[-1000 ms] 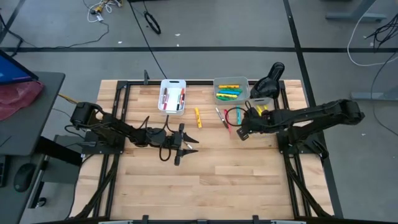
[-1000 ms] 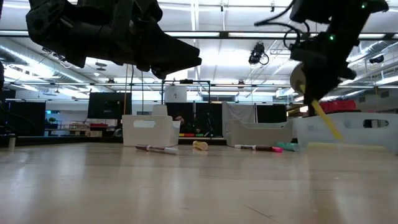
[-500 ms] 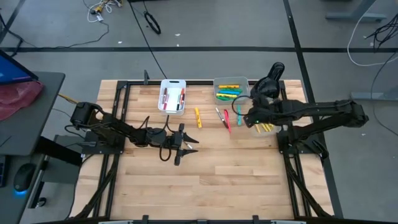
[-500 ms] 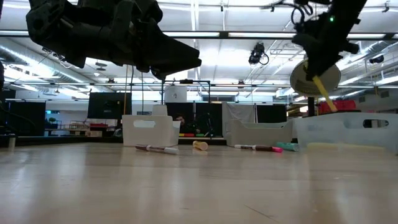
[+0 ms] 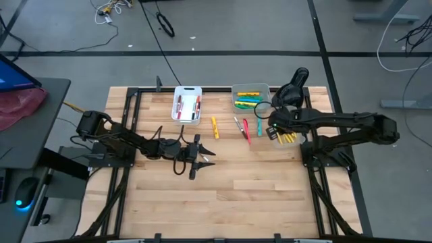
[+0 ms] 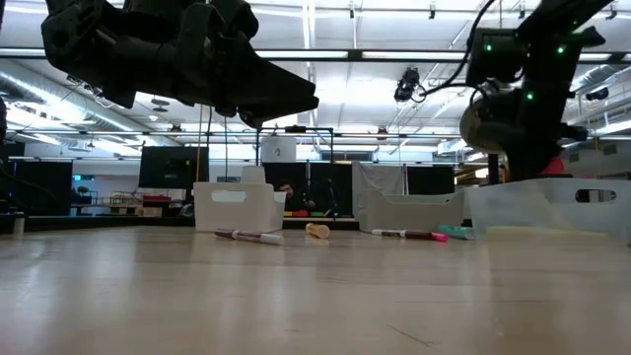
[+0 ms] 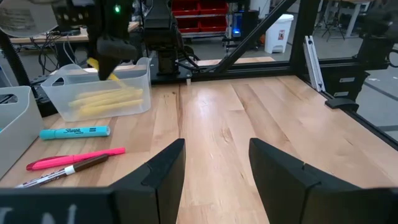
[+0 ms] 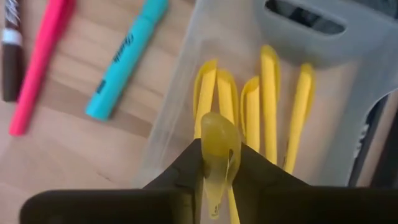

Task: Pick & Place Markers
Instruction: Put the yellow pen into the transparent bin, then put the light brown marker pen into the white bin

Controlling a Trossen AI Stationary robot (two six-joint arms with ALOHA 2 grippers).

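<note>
My right gripper is shut on a yellow marker above a clear bin that holds several yellow markers. The left wrist view shows that gripper over the bin from afar. A teal marker, a pink marker and a dark marker lie flat on the table beside the bin. Another yellow marker lies nearer the table's middle. My left gripper hovers open above a white marker on the table, touching nothing. My right gripper pinches the yellow marker between its two fingers, near the marker's rounded end. The fingers point down from above. The marker is tilted and lowered, its lower end below the bin's rim.
A white bin with dark and red markers and a grey bin with green and yellow ones stand at the far edge. Bare wood fills the near half. A black frame rail borders the table.
My right gripper has carried the yellow marker from over the loose markers toward the far right, rising first, then sinking over the clear bin. In the low view the marker now sits behind the bin's wall. The gripper stays shut.
</note>
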